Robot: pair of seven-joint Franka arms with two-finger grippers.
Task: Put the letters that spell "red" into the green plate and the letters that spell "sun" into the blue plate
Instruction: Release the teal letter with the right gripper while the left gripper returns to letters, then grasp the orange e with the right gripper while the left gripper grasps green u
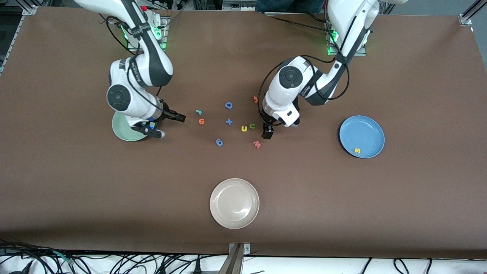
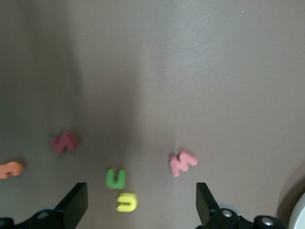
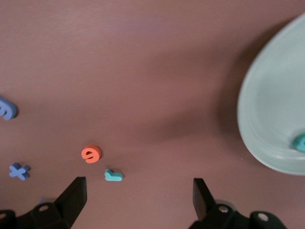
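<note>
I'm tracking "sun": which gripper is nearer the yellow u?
Left. The left gripper hangs just beside the yellow u; the right gripper is over the green plate's edge.

The letter "s" [image 1: 357, 150] lies in the plate [image 1: 362, 125] at the left arm's end; another letter [image 3: 300, 142] sits in the plate [image 1: 121, 131] at the right arm's end. Between them, "u" [image 1: 244, 128] touches "n" [image 1: 252, 126], with "w" [image 1: 257, 144] nearer the camera and "r" [image 1: 198, 112] just beside "e" [image 1: 201, 121].

White arms, black joints, cables, claws.
</note>
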